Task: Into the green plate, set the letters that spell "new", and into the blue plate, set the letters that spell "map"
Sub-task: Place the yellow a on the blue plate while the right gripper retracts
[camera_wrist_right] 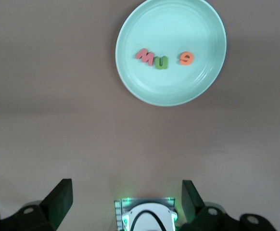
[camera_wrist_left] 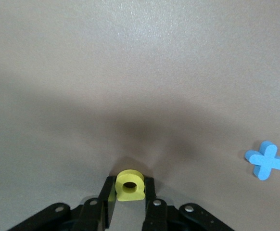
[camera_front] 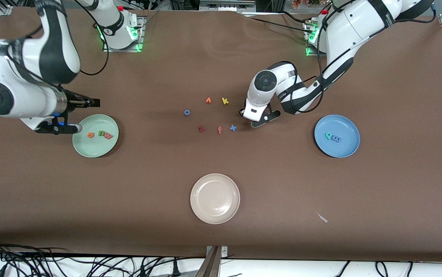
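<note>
The green plate point(camera_front: 95, 148) point(camera_wrist_right: 130, 57) holds the orange "e" point(camera_front: 90, 134), green "n" point(camera_front: 101, 134) and pinkish-red "w" point(camera_front: 108, 135). In the right wrist view the "w" shows as "m" and the "n" point(camera_wrist_right: 161, 62) as "u". The blue plate point(camera_front: 346, 127) holds the teal "p" point(camera_front: 328, 135) and blue "m" point(camera_front: 336, 139). My left gripper point(camera_front: 243, 112) point(camera_wrist_left: 130, 190) is low at the table beside the blue x, shut on the yellow "a" point(camera_wrist_left: 130, 185). My right gripper point(camera_front: 83, 114) point(camera_wrist_right: 126, 199) hangs open and empty over the green plate's edge.
Loose letters lie mid-table: an orange one point(camera_front: 208, 100), yellow k point(camera_front: 225, 100), blue o point(camera_front: 186, 112), dark red z point(camera_front: 201, 129), salmon f point(camera_front: 219, 130), blue x point(camera_front: 233, 127) point(camera_wrist_left: 266, 160). A cream plate point(camera_front: 215, 215) sits nearer the front camera. A small white scrap point(camera_front: 322, 217) lies beside it.
</note>
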Available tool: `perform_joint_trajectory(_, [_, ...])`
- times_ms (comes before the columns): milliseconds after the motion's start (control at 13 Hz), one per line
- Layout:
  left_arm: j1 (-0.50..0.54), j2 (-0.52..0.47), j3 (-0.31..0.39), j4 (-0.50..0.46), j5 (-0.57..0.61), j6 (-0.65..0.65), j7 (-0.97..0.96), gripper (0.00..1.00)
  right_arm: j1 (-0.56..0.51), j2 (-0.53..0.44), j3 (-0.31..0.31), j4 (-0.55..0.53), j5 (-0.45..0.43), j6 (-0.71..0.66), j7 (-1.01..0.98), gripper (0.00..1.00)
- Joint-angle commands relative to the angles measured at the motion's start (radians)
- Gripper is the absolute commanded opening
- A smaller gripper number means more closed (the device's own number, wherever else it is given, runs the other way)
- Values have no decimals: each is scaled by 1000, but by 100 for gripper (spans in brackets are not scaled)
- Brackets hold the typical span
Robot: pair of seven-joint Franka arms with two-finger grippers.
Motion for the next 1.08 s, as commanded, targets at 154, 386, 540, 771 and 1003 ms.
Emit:
perform_joint_trajectory(154, [138, -31, 7, 73, 21, -187, 109, 16, -4, -53, 10, 138, -15, -146, -71, 100])
perform_joint_trajectory(386, [273, -94, 0, 96, 20, -285, 269, 16, -1, -50, 10, 189, -15, -173, -65, 100])
perform_joint_trajectory(540, [353, -139, -3, 96, 18, -315, 378, 16, -2, -50, 7, 190, -15, -176, -71, 100])
perform_joint_trajectory(771, [457, -143, -2, 96, 18, -362, 559, 16, -14, -54, 24, 200, -15, -181, -71, 100])
perform_joint_trajectory(1003, [534, -134, 12, 85, 20, -378, 714, 17, -292, -77, 338, 198, -79, -168, -71, 100])
